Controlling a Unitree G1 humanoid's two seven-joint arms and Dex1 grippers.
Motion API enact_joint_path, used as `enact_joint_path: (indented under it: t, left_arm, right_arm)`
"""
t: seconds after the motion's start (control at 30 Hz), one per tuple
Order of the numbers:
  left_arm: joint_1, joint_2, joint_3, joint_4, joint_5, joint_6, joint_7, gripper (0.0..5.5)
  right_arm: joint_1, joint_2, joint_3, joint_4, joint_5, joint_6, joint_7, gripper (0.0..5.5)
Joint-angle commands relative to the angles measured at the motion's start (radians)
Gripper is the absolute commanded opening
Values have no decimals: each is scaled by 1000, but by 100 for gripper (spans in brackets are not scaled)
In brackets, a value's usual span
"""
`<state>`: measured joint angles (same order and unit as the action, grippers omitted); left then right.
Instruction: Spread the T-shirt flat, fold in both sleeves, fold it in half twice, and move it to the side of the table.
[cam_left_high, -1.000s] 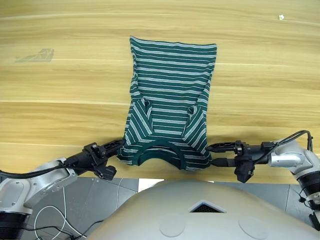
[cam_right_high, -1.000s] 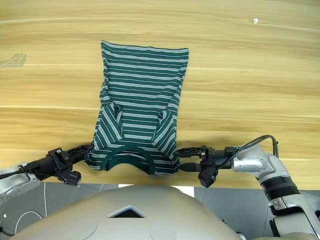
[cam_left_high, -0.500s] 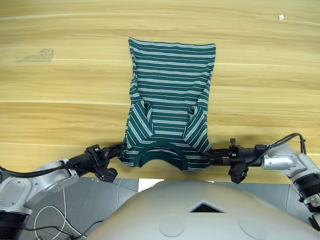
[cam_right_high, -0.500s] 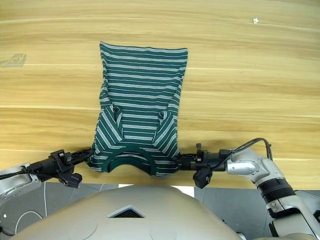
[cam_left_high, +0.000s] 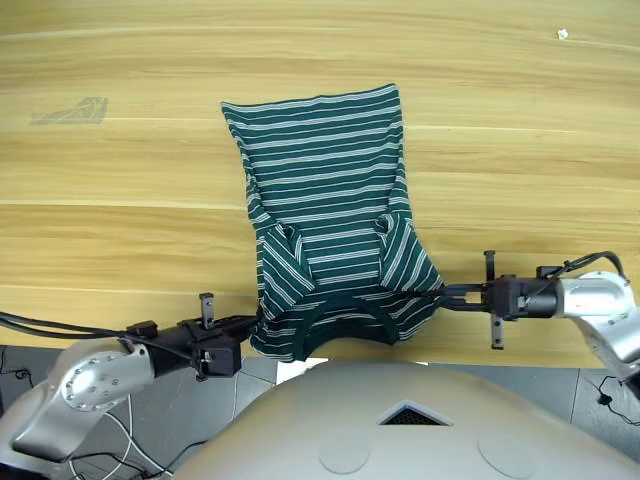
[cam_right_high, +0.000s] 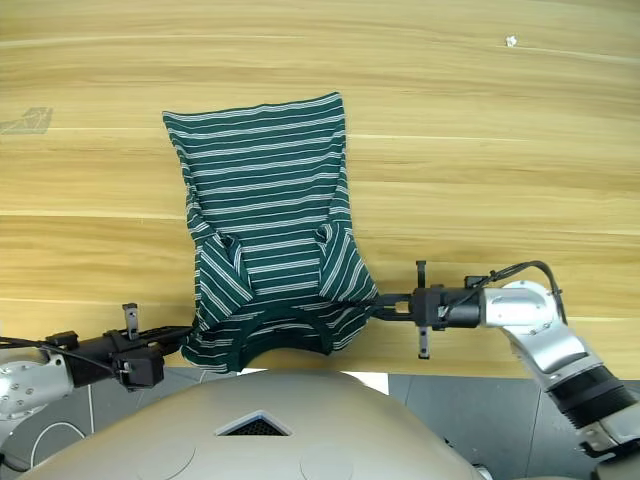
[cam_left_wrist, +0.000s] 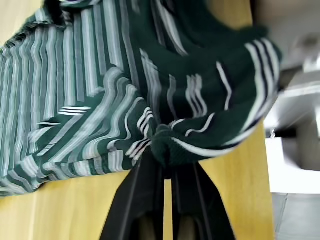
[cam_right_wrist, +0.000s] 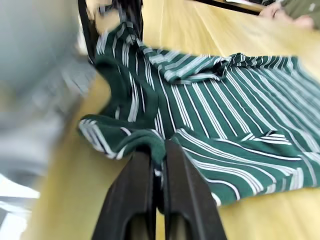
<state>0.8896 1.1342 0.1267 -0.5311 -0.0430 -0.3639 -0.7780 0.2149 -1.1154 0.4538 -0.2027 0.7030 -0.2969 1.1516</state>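
The dark green T-shirt (cam_left_high: 322, 205) with white stripes lies on the wooden table (cam_left_high: 520, 190), both sleeves folded in, collar end at the near edge and hem end skewed toward the far left. My left gripper (cam_left_high: 252, 324) is shut on the shirt's near left shoulder corner; the left wrist view has the bunched cloth (cam_left_wrist: 172, 145) pinched at the fingertips (cam_left_wrist: 156, 172). My right gripper (cam_left_high: 438, 293) is shut on the near right shoulder corner, with the fabric (cam_right_wrist: 145, 140) caught between its fingers (cam_right_wrist: 176, 170). The collar end is raised and stretched between the two grippers.
The table's near edge (cam_left_high: 120, 335) runs just behind both grippers, with grey floor and cables (cam_left_high: 120, 440) below it. A small white scrap (cam_left_high: 563, 34) lies at the far right and a grey mark (cam_left_high: 72, 111) at the far left. Bare wood surrounds the shirt.
Both grippers have shut on the shirt's shoulder corners and lifted them a little. The collar end has lifted and the hem has swung left.
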Motion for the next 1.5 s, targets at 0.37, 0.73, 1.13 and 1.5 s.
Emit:
enact_joint_path:
  t: [0.37,0.73,1.13,1.5]
  left_arm:
    - [-83,36,250,-113,-325,265,-390,1]
    - [-1049,-217,-231,400,-50,415,-225,1]
    - [-1267,-412,-310,770,96,381,-82,1]
    - [-1431,-564,-275,983,112,373,66,130]
  right_arm:
    - [20,-80,-315,-152,223,451,311,0]
    - [-583,320,-227,456,-191,413,258,0]
    - [-925,558,-291,997,-469,160,36,0]
    - [-964,615,-303,1157,-580,71,9,0]
